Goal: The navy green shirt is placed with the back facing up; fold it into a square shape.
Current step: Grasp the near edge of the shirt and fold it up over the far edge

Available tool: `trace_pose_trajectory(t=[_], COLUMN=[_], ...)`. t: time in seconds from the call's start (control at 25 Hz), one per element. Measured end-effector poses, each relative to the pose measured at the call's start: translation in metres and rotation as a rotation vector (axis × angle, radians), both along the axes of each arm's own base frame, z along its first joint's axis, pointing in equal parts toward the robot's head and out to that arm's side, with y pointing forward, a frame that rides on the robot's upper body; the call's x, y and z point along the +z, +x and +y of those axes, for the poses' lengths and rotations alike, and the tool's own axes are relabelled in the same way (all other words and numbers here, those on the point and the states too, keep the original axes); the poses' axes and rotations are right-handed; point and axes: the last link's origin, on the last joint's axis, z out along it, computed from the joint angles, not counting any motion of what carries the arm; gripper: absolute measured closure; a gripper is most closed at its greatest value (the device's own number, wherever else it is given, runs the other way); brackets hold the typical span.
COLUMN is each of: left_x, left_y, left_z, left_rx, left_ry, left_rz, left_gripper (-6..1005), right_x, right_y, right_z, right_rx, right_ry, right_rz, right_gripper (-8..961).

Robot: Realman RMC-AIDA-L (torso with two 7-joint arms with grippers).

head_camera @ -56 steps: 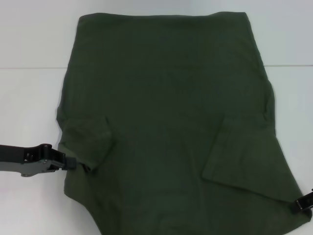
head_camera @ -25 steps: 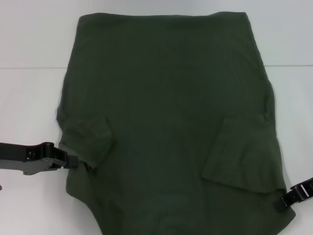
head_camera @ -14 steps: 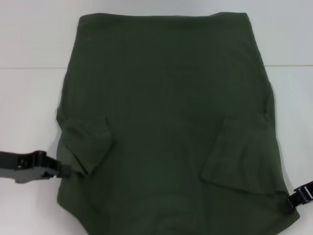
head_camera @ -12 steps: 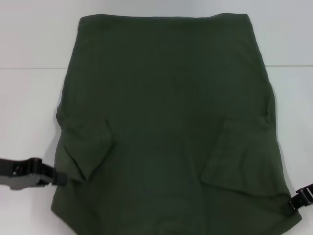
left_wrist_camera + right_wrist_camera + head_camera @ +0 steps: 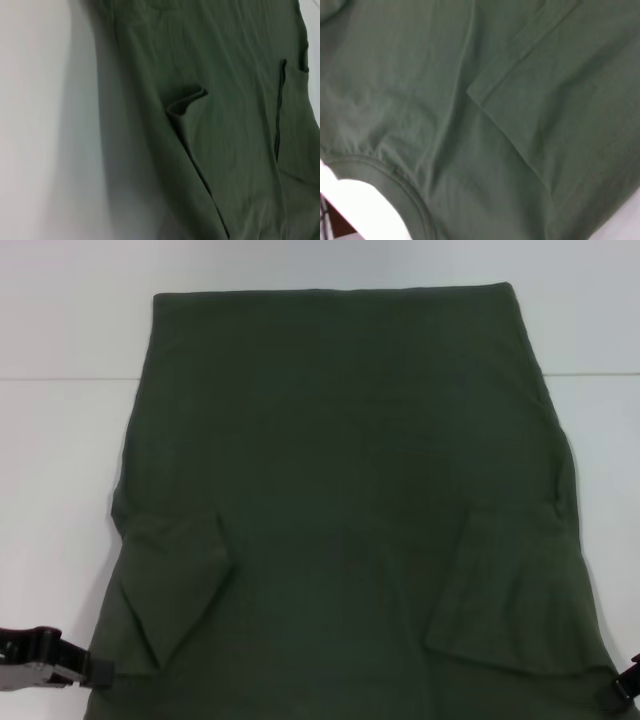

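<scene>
Shirt [image 5: 340,500], long axis up-frame, spans left tool [image 5: 95,675] and right tool [image 5: 622,692] at its lower corners; both clamp it.

a white tabletop [image 5: 60,460] carries the navy green shirt [image 5: 340,490], spread flat with both sleeves folded onto its back.

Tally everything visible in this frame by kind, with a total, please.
Dark olive-green soft fabric shirt: 1
Folded-in sleeves on the shirt, left sleeve and right sleeve: 2
Black robot tools at the shirt's near corners, left tool and right tool: 2
White table: 1
Total: 6
</scene>
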Motion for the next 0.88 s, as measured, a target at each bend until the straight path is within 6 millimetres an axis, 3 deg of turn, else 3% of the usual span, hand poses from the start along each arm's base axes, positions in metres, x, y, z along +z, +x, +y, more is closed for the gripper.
trace_pose_trajectory(t=[0.12, 0.28, 0.52, 0.88], left_x=[0.004, 0.006, 0.004, -0.006], left_y=[0.003, 0.017, 0.038, 0.067], left_z=[0.002, 0.019, 0.057, 0.119], left_rx=[-0.017, -0.05, 0.004, 0.008], left_ry=[0.017, 0.033, 0.077, 0.202], left_rz=[-0.016, -0.073, -0.159, -0.056], left_gripper=[965, 966, 966, 966], right_x=[0.005, 0.015, 0.03, 0.043], right_y=[-0.002, -0.009, -0.021, -0.032], right_z=[0.001, 0.009, 0.023, 0.062], right_rx=[0.003, 0.002, -0.007, -0.027], right_ry=[0.028, 0.103, 0.234, 0.497], right_rz=[0.063, 0.213, 0.366, 0.433], right_gripper=[898, 899, 899, 898])
